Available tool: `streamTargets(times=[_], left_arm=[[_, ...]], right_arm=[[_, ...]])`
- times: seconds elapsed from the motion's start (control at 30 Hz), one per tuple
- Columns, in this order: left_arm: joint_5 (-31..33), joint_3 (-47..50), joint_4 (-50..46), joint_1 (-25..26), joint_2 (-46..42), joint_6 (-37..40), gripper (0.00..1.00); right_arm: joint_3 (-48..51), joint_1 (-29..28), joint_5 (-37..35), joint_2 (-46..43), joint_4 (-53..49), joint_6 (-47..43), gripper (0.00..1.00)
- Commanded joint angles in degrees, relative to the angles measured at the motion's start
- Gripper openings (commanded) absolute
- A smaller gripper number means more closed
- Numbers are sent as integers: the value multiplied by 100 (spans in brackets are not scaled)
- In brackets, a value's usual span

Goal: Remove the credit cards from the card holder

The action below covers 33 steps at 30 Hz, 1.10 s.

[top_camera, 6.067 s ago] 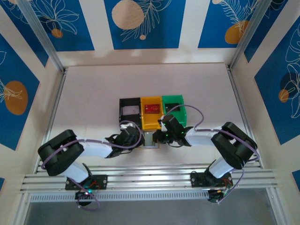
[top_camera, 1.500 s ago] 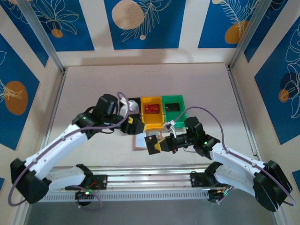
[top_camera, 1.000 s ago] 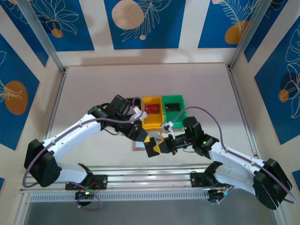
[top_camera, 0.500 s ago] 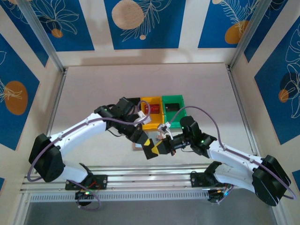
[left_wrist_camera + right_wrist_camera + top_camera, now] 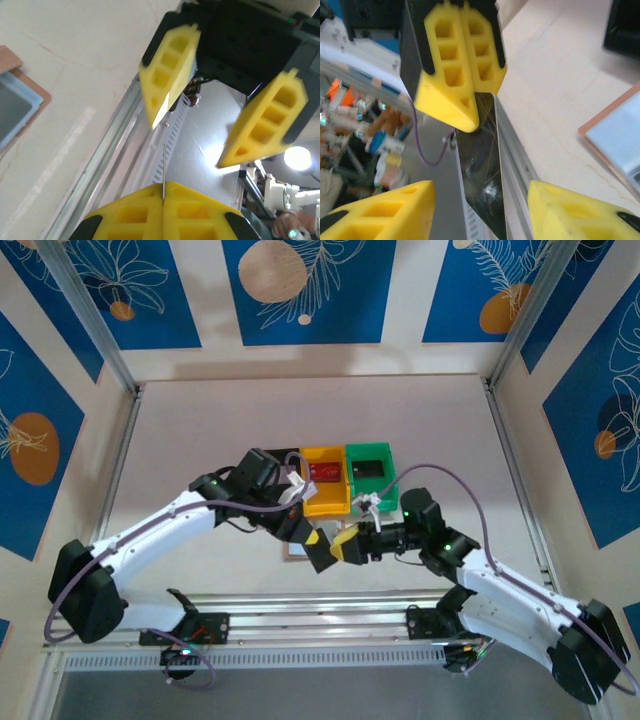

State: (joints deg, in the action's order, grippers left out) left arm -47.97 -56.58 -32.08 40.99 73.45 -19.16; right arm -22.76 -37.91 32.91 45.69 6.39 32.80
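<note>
A dark, glossy credit card (image 5: 481, 165) hangs above the table's near edge, seen edge-on in the left wrist view (image 5: 163, 162). My left gripper (image 5: 163, 192) is shut on its top end (image 5: 465, 107). My right gripper (image 5: 481, 194) is open, its yellow fingers (image 5: 169, 70) standing on either side of the card without touching it. In the top view the two grippers meet nose to nose, left (image 5: 318, 546) and right (image 5: 347, 543). The tan card holder (image 5: 291, 554) lies open on the table under them, its pale pockets (image 5: 620, 132) facing up (image 5: 15, 107).
Behind the grippers stand three bins: a black one (image 5: 275, 462) partly hidden by the left arm, a yellow one (image 5: 325, 498) holding a red card (image 5: 322, 472), and a green one (image 5: 385, 488) holding a dark card (image 5: 368, 468). A metal rail (image 5: 320, 620) runs along the near edge.
The left arm rose from the table to the right gripper. The dark card that stuck out of the right gripper is now pinched by the left, and the right stands open.
</note>
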Motion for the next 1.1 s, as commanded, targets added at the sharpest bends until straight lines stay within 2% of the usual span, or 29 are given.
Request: streamTargets(times=[0.0,0.17,0.4,0.57,0.87,0.97,1.07], left_arm=[[443,332,1164,-65,-390,-1068,0],[829,944,2712,-65,-788,-2350,0],[1126,1688,4267,32,-1026,-3521,0],[1224,1955,4806,233,-1024,-3828,0],[1356,2116,5211,494,-961,-3955,0],[1374,2135,5281,558,-913,-3948,0],[1385,2151,5316,590,-869,-3940,0]], right_arm=[[448,147,-562,-511,85,381,60],[1175,152,-903,-1138,943,1031,65],[1547,-52,-1371,-1549,1551,1360,62],[1551,-145,-1643,-1570,1715,1391,58],[1468,-182,-1840,-1519,1793,1426,51],[1405,-182,-1853,-1518,1782,1407,46],[1356,-182,-1865,-1519,1795,1396,37]])
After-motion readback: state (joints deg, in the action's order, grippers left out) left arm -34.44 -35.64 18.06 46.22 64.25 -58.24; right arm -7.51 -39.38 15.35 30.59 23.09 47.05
